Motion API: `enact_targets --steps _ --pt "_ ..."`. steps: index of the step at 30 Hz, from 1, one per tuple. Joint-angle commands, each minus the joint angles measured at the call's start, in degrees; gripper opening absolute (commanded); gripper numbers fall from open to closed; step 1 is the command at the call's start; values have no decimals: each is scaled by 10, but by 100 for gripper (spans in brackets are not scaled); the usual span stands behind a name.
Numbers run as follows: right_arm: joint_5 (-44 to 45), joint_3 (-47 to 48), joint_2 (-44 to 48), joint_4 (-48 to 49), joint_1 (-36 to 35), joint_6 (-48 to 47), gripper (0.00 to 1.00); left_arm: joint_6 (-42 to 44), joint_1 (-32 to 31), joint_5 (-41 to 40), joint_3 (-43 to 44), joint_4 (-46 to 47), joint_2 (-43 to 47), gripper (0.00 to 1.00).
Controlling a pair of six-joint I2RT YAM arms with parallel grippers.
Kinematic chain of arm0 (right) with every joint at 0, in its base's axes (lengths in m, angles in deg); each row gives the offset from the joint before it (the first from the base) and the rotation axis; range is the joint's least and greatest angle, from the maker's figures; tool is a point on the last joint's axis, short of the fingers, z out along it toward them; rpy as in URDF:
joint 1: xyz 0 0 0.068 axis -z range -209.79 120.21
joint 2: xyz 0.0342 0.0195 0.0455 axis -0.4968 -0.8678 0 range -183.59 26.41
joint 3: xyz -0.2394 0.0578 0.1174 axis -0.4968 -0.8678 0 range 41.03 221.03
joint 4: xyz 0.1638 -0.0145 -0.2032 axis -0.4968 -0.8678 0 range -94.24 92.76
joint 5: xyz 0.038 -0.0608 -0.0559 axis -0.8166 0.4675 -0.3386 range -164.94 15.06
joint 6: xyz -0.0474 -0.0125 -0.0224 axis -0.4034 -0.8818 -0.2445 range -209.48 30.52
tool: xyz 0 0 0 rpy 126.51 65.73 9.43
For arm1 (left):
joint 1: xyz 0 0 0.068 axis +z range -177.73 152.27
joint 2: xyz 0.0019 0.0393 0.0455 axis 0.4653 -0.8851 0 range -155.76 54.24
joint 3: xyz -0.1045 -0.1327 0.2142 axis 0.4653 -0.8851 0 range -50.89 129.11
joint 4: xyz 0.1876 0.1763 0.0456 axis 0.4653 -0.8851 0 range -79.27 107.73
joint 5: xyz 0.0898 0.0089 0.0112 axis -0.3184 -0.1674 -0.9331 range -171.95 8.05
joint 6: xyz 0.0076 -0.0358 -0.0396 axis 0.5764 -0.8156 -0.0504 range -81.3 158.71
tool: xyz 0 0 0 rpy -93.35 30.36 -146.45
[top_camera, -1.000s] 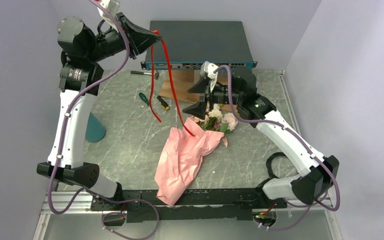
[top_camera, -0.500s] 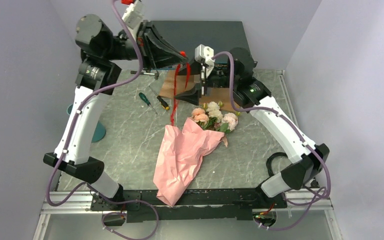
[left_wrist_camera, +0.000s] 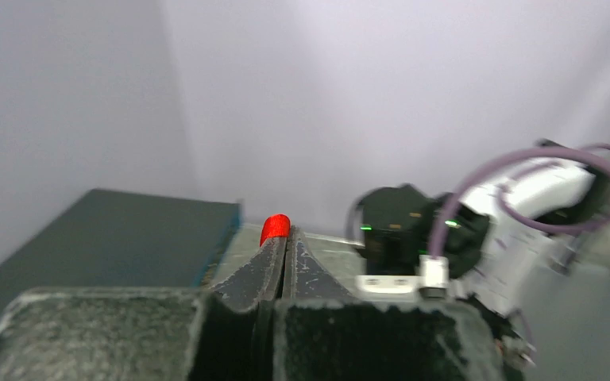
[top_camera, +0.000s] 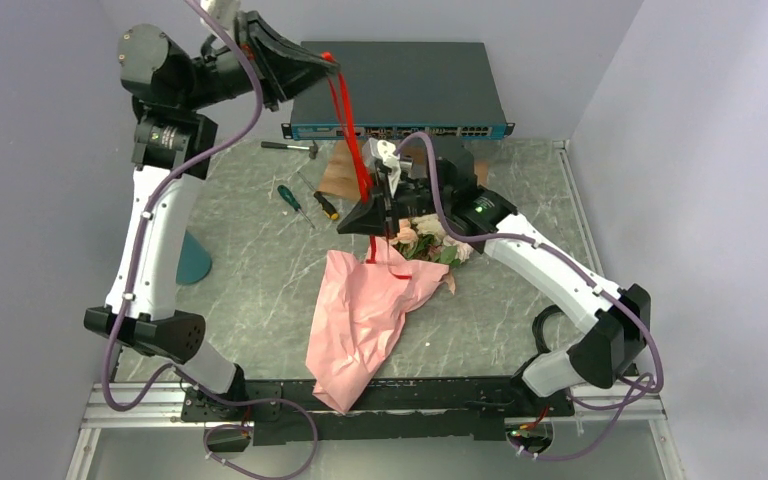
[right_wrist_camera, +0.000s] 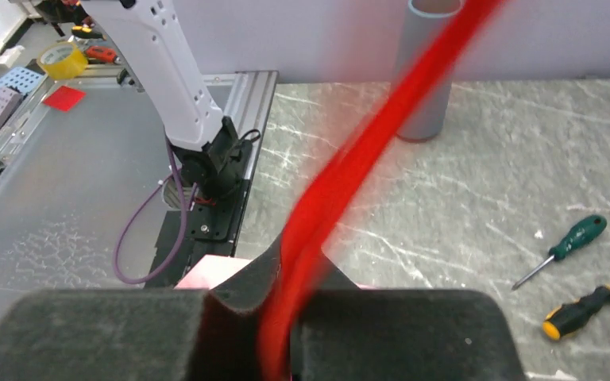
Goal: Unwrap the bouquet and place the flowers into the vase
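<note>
- Bouquet: lies flat on the desk, directly under the right gripper and reaching from it toward the near edge. It is well below the raised left gripper and to its right.
- Vase: teal tube, upright on the desk, far below and left of the left gripper, half hidden by that arm. No stems show in it; its inside cannot be seen.
- Left gripper: raised high, pinched shut on the upper end of the red ribbon. The wrist view shows a red tip poking out between the closed fingers.
- Ribbon: runs taut down from the left gripper to the right one, with a short tail hanging below it onto the wrap.
- Right gripper: closed on the ribbon low on its run, just above the bouquet.
- Pink paper: crumpled and loose, the only container with contents. The flowers are partly in it, blooms out at the end just right of the right gripper.
- Step, as judged: untying. The ribbon looks nearly free, the paper is not yet off, and nothing has been moved to the vase.
- Next move, as judged: pull the ribbon clear and drop it aside, then hold the paper and draw the stems out.
</note>
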Motion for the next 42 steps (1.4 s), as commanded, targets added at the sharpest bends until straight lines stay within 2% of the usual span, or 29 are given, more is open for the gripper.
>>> enact_targets --steps 1,6,9,12,16,18,20,21,23,24,25,28,32,34,36,38,42 --pt "32 -26 46 3 4 -10 0 15 52 -123 -28 33 42 0" --pt "52 -40 69 -36 11 -19 0 61 89 -244 -71 -24 72 0" --pt "72 -30 71 -39 19 -17 0 97 94 -273 -110 -73 93 0" --pt "91 -2 63 -44 32 -16 0 122 95 -262 -186 -115 127 0" --pt "124 45 46 -89 56 -49 0 196 95 -200 -299 -188 183 0" --pt "122 60 41 -115 74 -67 0 257 96 -169 -332 -259 199 0" --pt "108 72 37 -137 88 -83 0 324 96 -157 -340 -344 199 6" --pt "100 77 36 -150 92 -94 0 348 97 -145 -340 -375 198 24" --pt "79 86 34 -178 95 -121 0 392 97 -77 -340 -405 201 73" --pt "66 88 33 -192 95 -133 0 406 97 -45 -345 -397 209 93" --pt "51 91 33 -203 95 -145 0 409 97 -12 -353 -371 216 99" --pt "20 95 32 -242 89 -189 0 418 83 33 -374 -305 224 99" --pt "15 106 27 -306 79 -255 0 546 2 7 -325 -372 192 98" --pt "10 112 26 -326 76 -271 0 594 -33 3 -301 -407 171 89" --pt "10 118 26 -352 70 -298 0 605 -50 15 -285 -413 155 75" --pt "10 125 25 -381 61 -326 0 614 -64 24 -275 -417 141 67" --pt "15 131 22 -436 46 -378 0 692 -101 19 -263 -460 130 72"
